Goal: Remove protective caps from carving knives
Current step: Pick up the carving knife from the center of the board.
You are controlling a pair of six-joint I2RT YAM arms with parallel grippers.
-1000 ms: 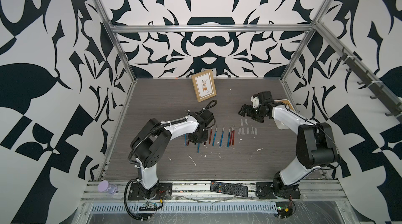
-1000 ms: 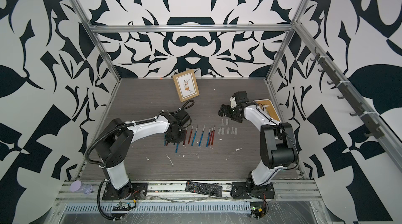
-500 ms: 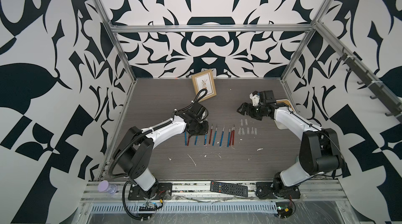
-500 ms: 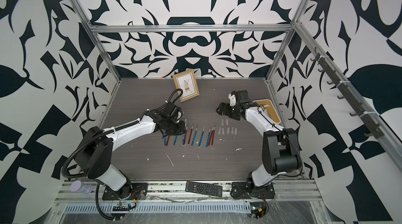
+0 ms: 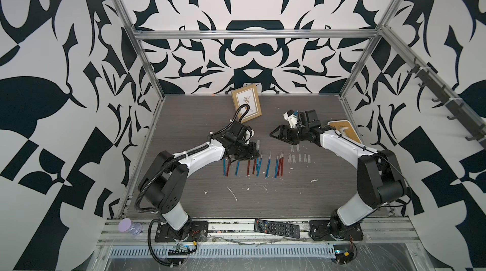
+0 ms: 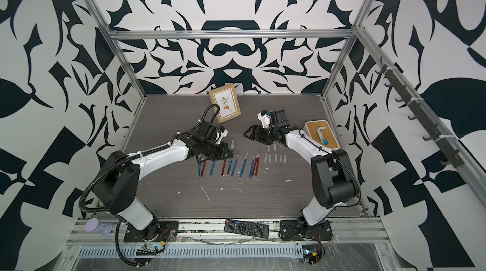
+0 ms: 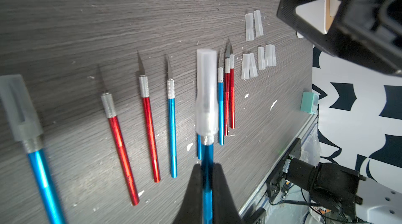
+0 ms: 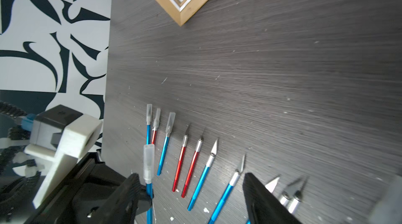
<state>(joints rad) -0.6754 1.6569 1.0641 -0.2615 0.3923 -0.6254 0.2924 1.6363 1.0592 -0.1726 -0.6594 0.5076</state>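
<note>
Left gripper (image 7: 206, 175) is clenched on the handle of a blue carving knife (image 7: 207, 159), held above the row of carving knives (image 5: 268, 165). Its cap (image 7: 206, 94) is on and the blade inside is hard to make out.

Right gripper (image 8: 190, 176) sits near, at 2 o'clock of that cap in both top views, jaws apart with nothing between them.

The left gripper covers the blade ends at the row's 9 o'clock end. One capped knife (image 7: 21, 114) is blurred and cut off at the frame edge.

Loose caps (image 5: 299, 157) lie on the table (image 5: 200, 114) at 3 o'clock of the row.

The tray (image 6: 332, 142) at the table's 3 o'clock edge holds one white piece (image 6: 322, 134) with a blue end; I cannot tell what it is.
</note>
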